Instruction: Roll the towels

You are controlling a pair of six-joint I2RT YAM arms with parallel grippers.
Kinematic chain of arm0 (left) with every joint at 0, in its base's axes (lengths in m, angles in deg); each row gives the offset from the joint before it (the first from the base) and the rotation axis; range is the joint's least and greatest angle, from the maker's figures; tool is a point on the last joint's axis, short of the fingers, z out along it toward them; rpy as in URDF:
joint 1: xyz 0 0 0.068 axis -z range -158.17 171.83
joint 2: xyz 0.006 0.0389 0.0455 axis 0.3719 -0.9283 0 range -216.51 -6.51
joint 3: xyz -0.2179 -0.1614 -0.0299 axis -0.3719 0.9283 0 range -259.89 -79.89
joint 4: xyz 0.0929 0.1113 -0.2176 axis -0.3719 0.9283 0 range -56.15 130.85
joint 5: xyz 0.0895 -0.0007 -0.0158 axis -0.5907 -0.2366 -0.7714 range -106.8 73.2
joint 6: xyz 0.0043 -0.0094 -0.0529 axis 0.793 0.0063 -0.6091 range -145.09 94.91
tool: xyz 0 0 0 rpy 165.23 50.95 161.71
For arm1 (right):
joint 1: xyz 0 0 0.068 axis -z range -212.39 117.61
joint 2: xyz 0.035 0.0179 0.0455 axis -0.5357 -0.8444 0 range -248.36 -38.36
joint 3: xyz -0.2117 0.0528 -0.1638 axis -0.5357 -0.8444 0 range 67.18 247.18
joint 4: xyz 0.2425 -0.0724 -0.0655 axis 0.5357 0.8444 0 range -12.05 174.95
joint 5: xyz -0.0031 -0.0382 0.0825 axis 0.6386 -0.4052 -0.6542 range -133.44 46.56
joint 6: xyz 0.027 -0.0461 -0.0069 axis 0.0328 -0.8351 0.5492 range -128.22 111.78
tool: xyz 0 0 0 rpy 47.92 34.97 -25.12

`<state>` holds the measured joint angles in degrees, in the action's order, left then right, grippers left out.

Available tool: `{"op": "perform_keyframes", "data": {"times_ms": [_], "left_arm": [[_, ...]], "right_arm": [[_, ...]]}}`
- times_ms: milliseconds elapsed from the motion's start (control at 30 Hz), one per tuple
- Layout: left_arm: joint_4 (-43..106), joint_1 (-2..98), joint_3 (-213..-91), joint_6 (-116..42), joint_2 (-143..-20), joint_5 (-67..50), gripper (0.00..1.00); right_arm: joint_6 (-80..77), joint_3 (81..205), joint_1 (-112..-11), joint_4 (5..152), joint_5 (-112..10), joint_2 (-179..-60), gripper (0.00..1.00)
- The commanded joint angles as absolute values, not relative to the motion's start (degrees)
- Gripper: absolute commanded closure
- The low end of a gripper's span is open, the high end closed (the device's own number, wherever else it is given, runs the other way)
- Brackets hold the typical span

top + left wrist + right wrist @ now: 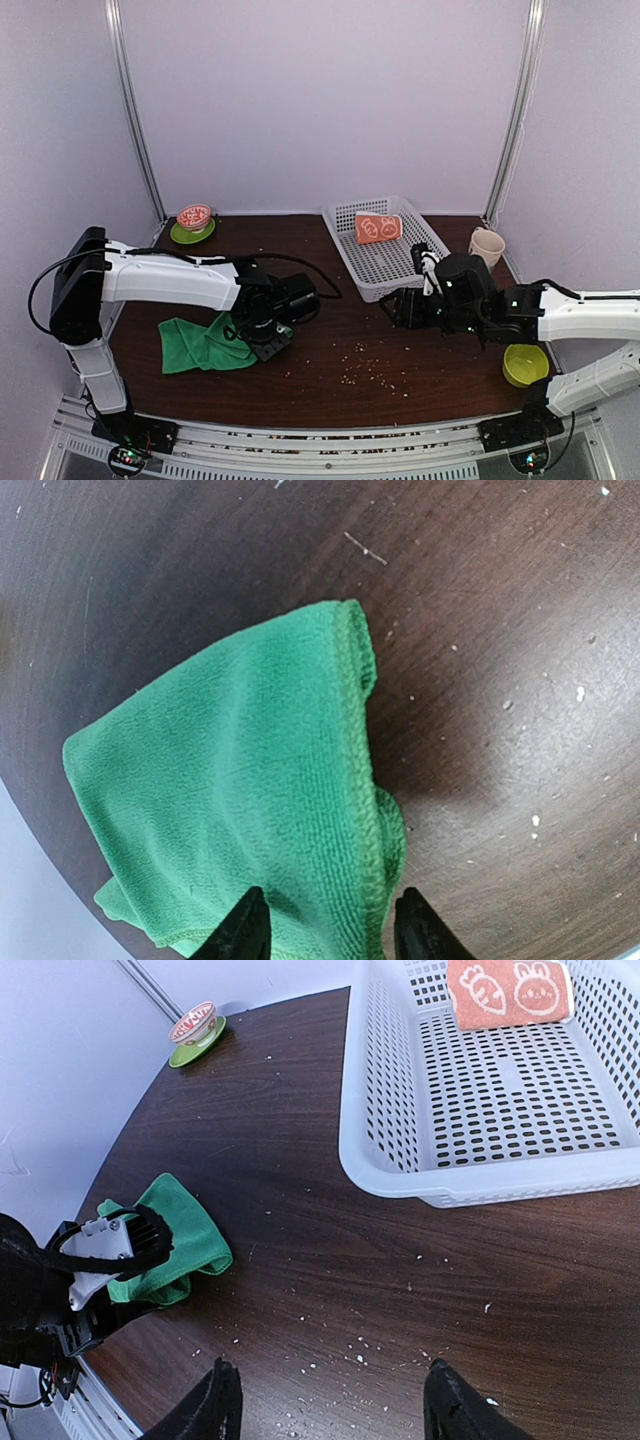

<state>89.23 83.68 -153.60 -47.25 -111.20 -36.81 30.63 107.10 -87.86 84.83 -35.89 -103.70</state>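
My left jaws stand apart, tips down over a hemmed edge of the green towel [200,345], which lies loosely folded on the bench [420,350], well to the left of the white basket [345,258] and nearer my base than it. Cloth shows between the tips, but they do not pinch it. My right jaws hang wide open and empty just in front of the basket. The orange towel [378,228] lies bundled inside the basket, by its far wall.
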Motion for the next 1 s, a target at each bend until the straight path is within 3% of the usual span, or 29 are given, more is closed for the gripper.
{"op": "perform_keyframes", "data": {"times_ms": [0,467,833,967], "left_arm": [[88.5,83.9,-154.1,-46.7,-109.4,-35.6,0.57],[90.0,83.9,-154.5,-46.3,-107.6,-36.1,0.7],[89.2,83.9,-153.3,-45.9,-109.6,-37.5,1.0],[90.9,83.9,-154.6,-46.4,-107.9,-41.2,1.0]], "right_arm": [[29.8,108.0,-87.6,84.9,-35.6,-104.1,0.37],[29.8,107.8,-87.6,84.5,-35.9,-104.1,0.37],[29.7,107.8,-87.6,85.0,-35.5,-103.5,0.37],[29.6,108.1,-87.6,85.5,-35.4,-103.1,0.37]]}}
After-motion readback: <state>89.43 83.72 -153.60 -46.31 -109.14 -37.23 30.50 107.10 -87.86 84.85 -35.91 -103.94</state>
